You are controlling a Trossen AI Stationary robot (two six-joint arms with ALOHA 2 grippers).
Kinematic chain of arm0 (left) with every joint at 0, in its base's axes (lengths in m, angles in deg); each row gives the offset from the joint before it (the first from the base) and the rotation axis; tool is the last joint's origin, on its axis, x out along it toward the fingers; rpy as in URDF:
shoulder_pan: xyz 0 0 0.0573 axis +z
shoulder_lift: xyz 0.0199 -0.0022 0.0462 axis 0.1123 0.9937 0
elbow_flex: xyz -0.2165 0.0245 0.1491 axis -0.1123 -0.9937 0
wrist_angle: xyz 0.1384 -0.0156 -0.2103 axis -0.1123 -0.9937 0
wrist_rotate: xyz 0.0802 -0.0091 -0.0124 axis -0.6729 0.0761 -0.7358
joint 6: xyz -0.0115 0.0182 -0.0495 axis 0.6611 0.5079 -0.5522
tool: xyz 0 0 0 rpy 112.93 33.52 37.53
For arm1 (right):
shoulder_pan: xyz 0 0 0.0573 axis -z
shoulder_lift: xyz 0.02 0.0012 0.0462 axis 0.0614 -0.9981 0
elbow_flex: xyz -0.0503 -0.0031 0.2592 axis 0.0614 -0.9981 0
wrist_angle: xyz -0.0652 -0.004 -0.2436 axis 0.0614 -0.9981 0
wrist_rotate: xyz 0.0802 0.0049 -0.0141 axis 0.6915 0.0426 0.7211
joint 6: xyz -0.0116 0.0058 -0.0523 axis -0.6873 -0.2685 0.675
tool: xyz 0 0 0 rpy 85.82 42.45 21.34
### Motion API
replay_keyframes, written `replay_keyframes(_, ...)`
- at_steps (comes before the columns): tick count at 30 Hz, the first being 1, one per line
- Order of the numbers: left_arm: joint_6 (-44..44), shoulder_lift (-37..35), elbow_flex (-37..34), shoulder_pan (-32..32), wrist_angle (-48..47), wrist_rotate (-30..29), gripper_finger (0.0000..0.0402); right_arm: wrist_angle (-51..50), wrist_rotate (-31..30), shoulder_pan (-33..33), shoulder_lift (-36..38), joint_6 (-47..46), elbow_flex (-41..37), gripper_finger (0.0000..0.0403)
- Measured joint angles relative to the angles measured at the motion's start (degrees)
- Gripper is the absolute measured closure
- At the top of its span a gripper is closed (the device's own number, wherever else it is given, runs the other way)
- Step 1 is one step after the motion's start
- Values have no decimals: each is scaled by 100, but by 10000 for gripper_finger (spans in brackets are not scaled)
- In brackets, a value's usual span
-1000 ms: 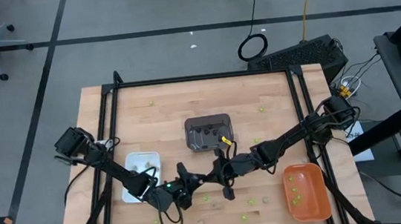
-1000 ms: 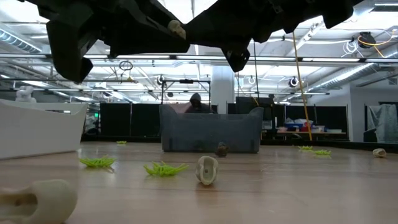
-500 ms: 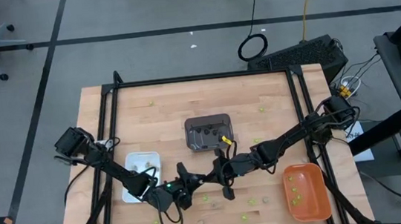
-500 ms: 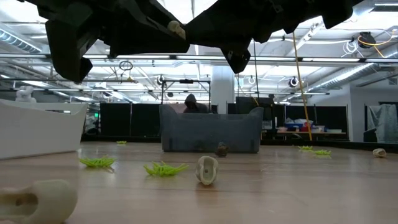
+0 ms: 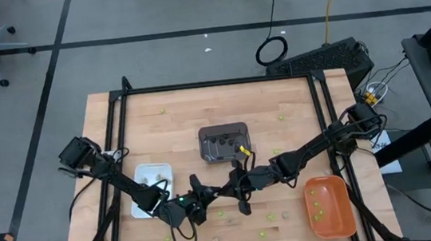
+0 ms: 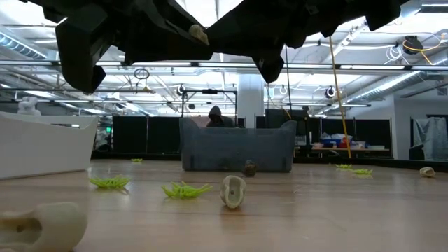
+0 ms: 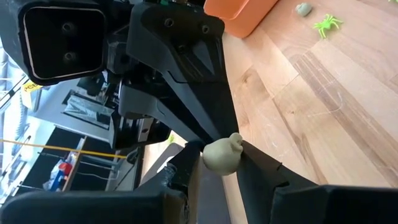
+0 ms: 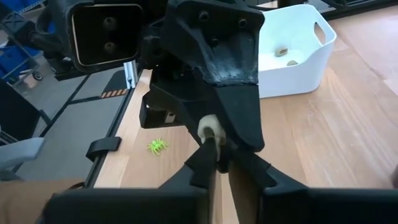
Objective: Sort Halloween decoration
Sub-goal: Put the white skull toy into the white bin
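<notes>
We pass a tan trinket from one gripper to the other.

Our left gripper [image 7: 222, 163] pinches the small, smooth, round tan trinket [image 7: 222, 155]; our right gripper [image 8: 217, 149] grips it too, held above the wooden table [image 5: 294, 108] so it goes to the white tray [image 5: 150, 175].

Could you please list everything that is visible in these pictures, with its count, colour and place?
white tray: one, white, beside the left arm, tan pieces inside
grey tray: one, dark grey, table centre
orange tray: one, orange, beside the right arm, green pieces inside
green trinkets: several, lime-green, scattered on table
loose tan trinkets: at least two, pale, on table
held tan trinket: one, pale
person: one, behind table
left gripper: grips held tan trinket
right gripper: meets it
</notes>
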Motion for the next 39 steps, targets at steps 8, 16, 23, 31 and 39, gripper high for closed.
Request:
replay_keyframes(8,0,0,0,-7,-10,49,313,-131,-53,5,4,-34,6,338)
replay_keyframes(16,-22,0,0,-12,-10,132,335,-167,-56,13,4,-50,6,337)
replay_keyframes(23,-146,0,0,-18,-57,134,356,-296,-56,14,4,-33,6,337)
replay_keyframes(31,-141,-4,11,-115,-65,123,346,-990,-108,50,62,-21,4,337)
replay_keyframes(39,-177,-162,9,-370,-311,-94,343,-1596,-46,10,223,148,4,337)
